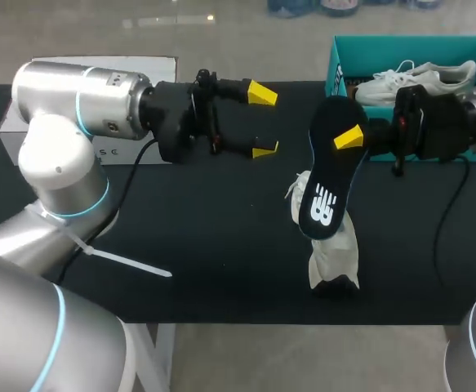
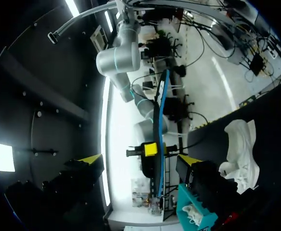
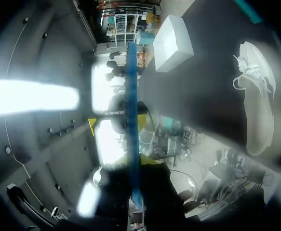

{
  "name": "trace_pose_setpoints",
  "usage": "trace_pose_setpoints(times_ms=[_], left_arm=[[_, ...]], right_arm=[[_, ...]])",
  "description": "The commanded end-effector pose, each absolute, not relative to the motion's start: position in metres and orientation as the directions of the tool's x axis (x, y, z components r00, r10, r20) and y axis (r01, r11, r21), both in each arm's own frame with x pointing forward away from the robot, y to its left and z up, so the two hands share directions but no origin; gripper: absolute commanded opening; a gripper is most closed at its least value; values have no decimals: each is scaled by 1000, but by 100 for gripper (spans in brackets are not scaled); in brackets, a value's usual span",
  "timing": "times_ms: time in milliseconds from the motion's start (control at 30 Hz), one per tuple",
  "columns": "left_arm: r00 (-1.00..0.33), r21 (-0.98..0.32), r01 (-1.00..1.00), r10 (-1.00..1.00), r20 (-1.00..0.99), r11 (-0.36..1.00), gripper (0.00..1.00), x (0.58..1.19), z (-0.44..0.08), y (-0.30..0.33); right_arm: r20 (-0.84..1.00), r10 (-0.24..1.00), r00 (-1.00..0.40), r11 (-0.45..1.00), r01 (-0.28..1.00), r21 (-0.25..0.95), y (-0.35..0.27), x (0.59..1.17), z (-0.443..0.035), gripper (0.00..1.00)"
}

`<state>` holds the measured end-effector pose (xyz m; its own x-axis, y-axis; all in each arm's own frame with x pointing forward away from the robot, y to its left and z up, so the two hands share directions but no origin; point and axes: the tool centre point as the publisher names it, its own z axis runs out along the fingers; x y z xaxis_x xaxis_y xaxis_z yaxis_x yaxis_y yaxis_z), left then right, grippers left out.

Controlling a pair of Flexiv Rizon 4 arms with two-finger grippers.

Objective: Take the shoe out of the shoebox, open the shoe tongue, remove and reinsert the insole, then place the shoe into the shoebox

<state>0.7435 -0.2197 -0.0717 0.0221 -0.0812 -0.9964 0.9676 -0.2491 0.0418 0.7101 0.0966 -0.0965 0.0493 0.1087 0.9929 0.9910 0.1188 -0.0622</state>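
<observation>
The dark flat insole [image 1: 329, 167] is held flat above the black table [image 1: 205, 245], right of the middle, pinched in the right gripper [image 1: 345, 139], whose yellow-tipped fingers close narrowly on its far end from both sides. Its near end is in front of the white lace-up shoe [image 1: 329, 245], which sits on the table; whether the two touch cannot be told. Behind the right arm, at the far right edge, stands the teal cardboard shoebox [image 1: 401, 47] with a second white shoe [image 1: 421, 80] inside. The left gripper [image 1: 264, 122] hovers to the left of the insole, well apart from it, fingers spread wide and holding nothing. Bare table lies between it and the shoe. A white rectangular box [image 3: 174, 42] rests at the far left edge.
</observation>
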Motion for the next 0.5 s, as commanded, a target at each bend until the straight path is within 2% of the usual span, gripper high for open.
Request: trace_pose_setpoints(times_ms=[33, 500], left_arm=[[11, 37, 967, -103, -995, -252, 100, 746, -80, -238], [-6, 7, 971, -54, -999, -238, 100, 752, -90, -274]], right_arm=[[993, 109, 50, 120, 991, -63, 97, 711, -97, 0], [993, 109, 50, 120, 991, -63, 97, 711, -97, 0]])
